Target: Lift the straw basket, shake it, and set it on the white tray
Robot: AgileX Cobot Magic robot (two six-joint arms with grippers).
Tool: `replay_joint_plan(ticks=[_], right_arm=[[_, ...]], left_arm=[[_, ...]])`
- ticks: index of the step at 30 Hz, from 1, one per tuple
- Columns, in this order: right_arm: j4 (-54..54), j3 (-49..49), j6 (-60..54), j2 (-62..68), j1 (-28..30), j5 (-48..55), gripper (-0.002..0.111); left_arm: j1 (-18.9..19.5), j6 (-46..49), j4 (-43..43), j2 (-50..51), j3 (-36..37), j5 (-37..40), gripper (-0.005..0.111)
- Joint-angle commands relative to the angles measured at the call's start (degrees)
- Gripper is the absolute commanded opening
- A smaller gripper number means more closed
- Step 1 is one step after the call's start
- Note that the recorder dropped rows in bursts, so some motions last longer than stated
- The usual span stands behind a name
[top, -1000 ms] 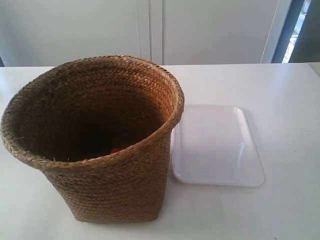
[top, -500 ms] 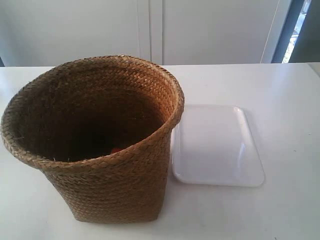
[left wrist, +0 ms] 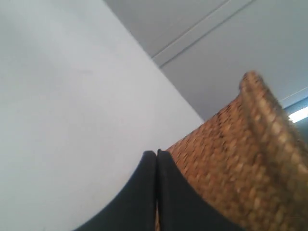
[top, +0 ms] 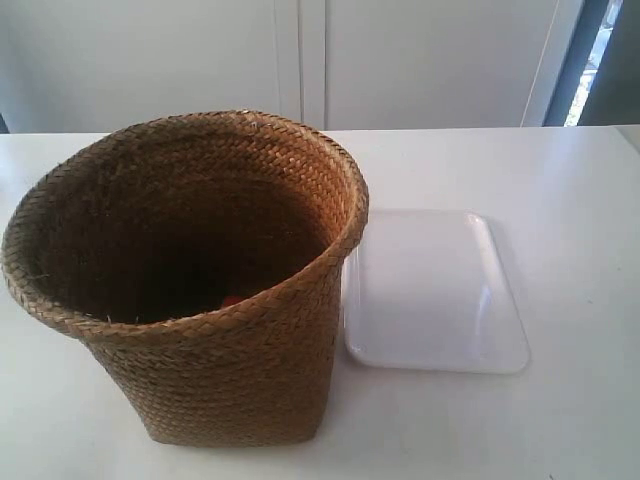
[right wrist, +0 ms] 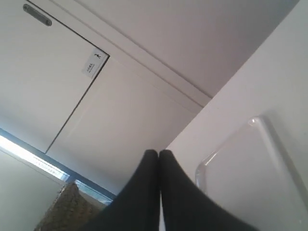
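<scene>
On the desk (top: 560,200), the straw basket (top: 190,290) stands upright on its base, just beside the white tray (top: 435,295) and not on it. Its rim hides part of the tray's edge in the exterior view. Over the last second, that view shows no change: neither basket nor tray has shifted. Treat the lift as not yet begun.

The left gripper (left wrist: 157,153) has its jaws pressed together on nothing, close to the basket's outer wall; contact cannot be confirmed. The right gripper (right wrist: 159,152) is likewise pressed together and empty, near a corner of the tray. Expect to spread a gripper before it can take the rim.

A small reddish item (top: 232,300) shows inside the basket.
</scene>
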State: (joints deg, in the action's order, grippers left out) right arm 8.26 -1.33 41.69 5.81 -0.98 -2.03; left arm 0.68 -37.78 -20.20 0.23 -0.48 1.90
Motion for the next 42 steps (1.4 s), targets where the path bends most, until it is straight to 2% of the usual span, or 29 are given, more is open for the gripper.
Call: replay_joint_plan(ticks=[1,8,12,17,22,31,37,42], right_arm=[[-0.21,-7.22,-12.47,5.24,0.47,-2.17,0.000],[-0.21,-27.94,-32.13,22.60,0.47,3.12,0.000],[-0.83,-39.28,-34.39,33.44,0.47,9.47,0.000],[-3.12,-49.63,-34.39,42.69,0.47,17.68,0.000],[-3.12,-51.38,-33.68,43.76,0.47,17.80,0.000],[-2.90,-52.66,-37.15,46.50,0.47,19.31,0.000],[-2.90,-60.13,-40.48,53.92,0.47,32.60,0.000],[-2.90,-70.17,-41.69,61.35,0.47,42.81,0.000]], left_arm=[[-0.07,5.88,-1.19,2.73,-4.80,-3.52,0.000],[-0.07,14.74,-1.19,19.48,-17.61,-4.90,0.000],[-0.07,15.82,-1.19,30.04,-26.60,-3.51,0.000],[-0.07,27.70,1.80,39.78,-38.68,3.76,0.000],[-0.07,38.14,4.63,41.88,-45.23,0.86,0.000],[0.34,40.59,7.39,42.09,-46.06,3.56,0.000],[4.10,37.78,7.62,49.29,-52.46,17.12,0.000],[8.59,37.78,7.26,57.93,-62.63,25.59,0.000]])
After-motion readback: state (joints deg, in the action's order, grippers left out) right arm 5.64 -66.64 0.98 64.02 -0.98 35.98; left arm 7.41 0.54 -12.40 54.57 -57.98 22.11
